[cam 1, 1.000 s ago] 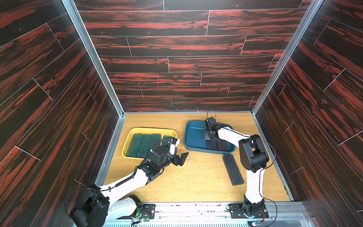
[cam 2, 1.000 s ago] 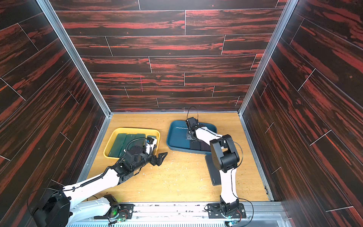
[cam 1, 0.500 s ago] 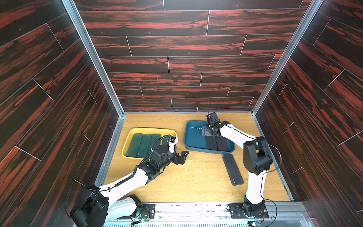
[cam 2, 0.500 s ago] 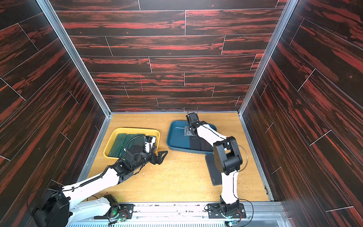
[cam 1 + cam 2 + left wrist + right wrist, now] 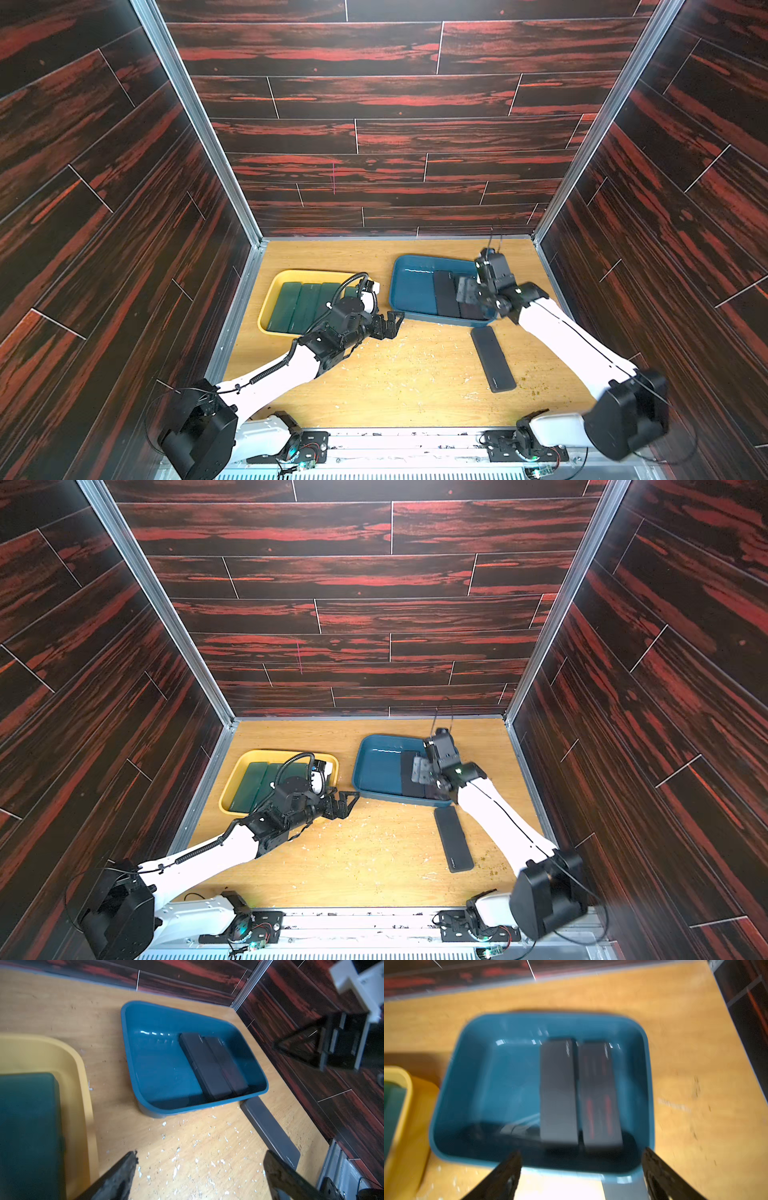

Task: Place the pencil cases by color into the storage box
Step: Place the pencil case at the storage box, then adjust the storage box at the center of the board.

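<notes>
Pencil case (image 5: pixel 493 359), wooden tabletop (image 5: pixel 415 386), plank walls (image 5: pixel 374 95)

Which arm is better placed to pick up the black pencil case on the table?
Right. The right hand, open, hovers over the blue tray, just beyond the black case; the left hand, also open, sits farther off by the yellow tray.

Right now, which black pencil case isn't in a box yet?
The black case lying on the wooden table, just outside the blue tray. The other two black cases lie side by side inside it.
</notes>
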Robot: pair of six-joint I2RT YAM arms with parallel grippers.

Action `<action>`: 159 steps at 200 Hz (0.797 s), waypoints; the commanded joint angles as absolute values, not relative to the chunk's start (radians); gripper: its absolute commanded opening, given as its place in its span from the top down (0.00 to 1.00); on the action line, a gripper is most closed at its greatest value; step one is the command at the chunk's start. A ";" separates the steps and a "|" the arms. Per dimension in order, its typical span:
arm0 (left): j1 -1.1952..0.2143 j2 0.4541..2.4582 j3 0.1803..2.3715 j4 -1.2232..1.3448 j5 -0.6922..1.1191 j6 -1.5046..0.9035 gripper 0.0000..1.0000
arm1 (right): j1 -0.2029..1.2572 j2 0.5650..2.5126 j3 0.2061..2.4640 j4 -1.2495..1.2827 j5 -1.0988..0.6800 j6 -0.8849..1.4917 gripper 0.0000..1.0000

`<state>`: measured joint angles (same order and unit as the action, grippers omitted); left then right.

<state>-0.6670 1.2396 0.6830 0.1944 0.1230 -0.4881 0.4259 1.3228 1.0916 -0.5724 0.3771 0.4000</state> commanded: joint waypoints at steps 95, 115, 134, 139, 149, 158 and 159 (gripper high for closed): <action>-0.718 1.256 0.709 0.111 0.036 -0.419 0.04 | 0.422 1.099 0.820 -0.725 0.244 0.509 0.10; -0.721 1.264 0.713 0.115 0.042 -0.418 0.05 | 0.422 1.094 0.779 -0.691 0.219 0.506 0.10; -0.721 1.273 0.716 0.124 0.048 -0.416 0.05 | 0.422 1.117 0.748 -0.639 0.202 0.493 0.10; -0.721 1.276 0.718 0.126 0.050 -0.417 0.05 | 0.423 1.126 0.742 -0.620 0.189 0.485 0.10; -0.721 1.280 0.721 0.131 0.055 -0.418 0.05 | 0.422 1.150 0.736 -0.583 0.173 0.471 0.10; -0.721 1.283 0.722 0.135 0.061 -0.422 0.05 | 0.423 1.181 0.738 -0.550 0.164 0.457 0.11; -0.721 1.283 0.723 0.136 0.061 -0.422 0.05 | 0.423 1.184 0.738 -0.547 0.162 0.456 0.11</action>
<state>-0.7166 1.2758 0.6922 0.1200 0.0521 -0.4267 0.4252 1.1282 0.7437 -0.6483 0.2153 0.4850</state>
